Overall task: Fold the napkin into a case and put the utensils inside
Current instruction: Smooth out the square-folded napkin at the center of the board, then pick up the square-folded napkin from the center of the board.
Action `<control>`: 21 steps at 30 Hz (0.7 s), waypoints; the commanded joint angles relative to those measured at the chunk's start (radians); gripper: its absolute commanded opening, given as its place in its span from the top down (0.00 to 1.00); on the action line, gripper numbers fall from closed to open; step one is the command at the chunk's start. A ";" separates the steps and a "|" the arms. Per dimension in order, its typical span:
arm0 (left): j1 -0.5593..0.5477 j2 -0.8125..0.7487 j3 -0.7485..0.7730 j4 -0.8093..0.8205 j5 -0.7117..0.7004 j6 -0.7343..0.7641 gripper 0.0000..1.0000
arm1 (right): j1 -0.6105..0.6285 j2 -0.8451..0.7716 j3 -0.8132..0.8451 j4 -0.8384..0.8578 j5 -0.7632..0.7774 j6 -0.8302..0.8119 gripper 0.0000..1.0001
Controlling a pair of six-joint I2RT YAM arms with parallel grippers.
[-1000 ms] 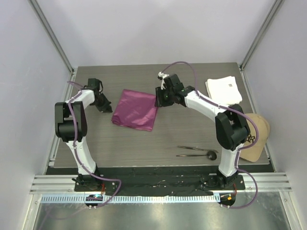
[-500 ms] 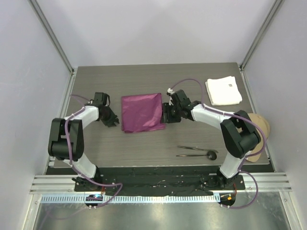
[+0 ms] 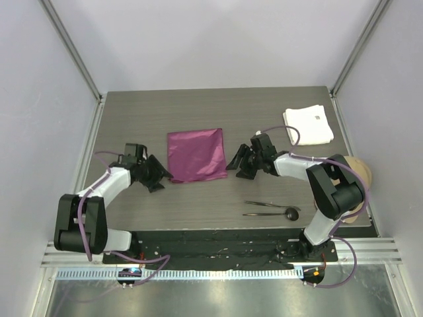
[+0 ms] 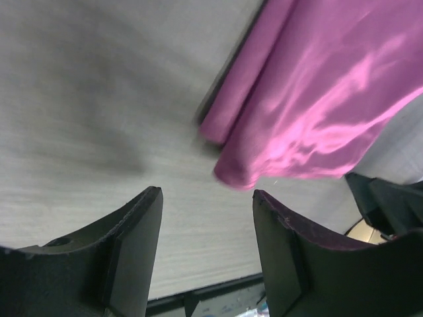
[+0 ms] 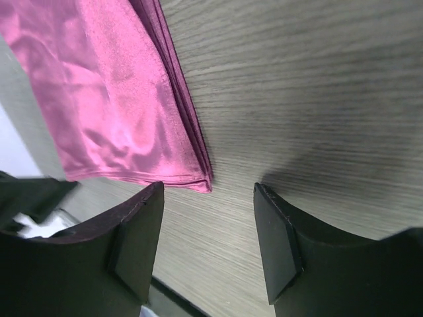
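My napkin [image 3: 195, 154] sits between left gripper [image 3: 163, 176] and right gripper [image 3: 237, 168] — each just off a near corner, both wide, empty.

Top view high, looking down on table [image 3: 198, 205]; wrist views low, close, both sharing napkin [image 3: 195, 155] edge.

Grey wood-grain table [image 3: 198, 109] enclosed by plain white walls [image 3: 218, 39].
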State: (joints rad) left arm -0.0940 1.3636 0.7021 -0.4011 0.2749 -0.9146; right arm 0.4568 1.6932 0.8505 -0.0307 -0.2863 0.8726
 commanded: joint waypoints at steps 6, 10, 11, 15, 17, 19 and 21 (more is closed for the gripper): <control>-0.046 -0.031 -0.066 0.136 0.033 -0.106 0.40 | 0.029 -0.004 -0.068 0.135 0.044 0.203 0.41; -0.055 -0.018 -0.061 0.160 0.023 -0.110 0.41 | 0.031 0.006 -0.070 0.137 0.039 0.204 0.41; -0.055 -0.017 -0.058 0.166 0.021 -0.113 0.41 | 0.031 0.006 -0.068 0.132 0.042 0.203 0.42; -0.056 0.041 -0.015 0.153 0.029 -0.107 0.39 | 0.031 0.005 -0.067 0.117 0.058 0.216 0.42; -0.056 0.081 0.000 0.150 0.040 -0.107 0.39 | 0.034 0.010 -0.067 0.115 0.055 0.241 0.43; -0.059 0.100 0.007 0.151 0.046 -0.102 0.41 | 0.036 0.013 -0.064 0.112 0.064 0.249 0.43; -0.062 0.109 0.007 0.162 0.043 -0.102 0.43 | 0.040 0.013 -0.064 0.098 0.076 0.264 0.43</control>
State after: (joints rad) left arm -0.1467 1.4574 0.6754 -0.2798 0.2966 -1.0172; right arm 0.4843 1.6958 0.7887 0.0769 -0.2581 1.0954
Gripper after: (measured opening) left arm 0.594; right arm 0.569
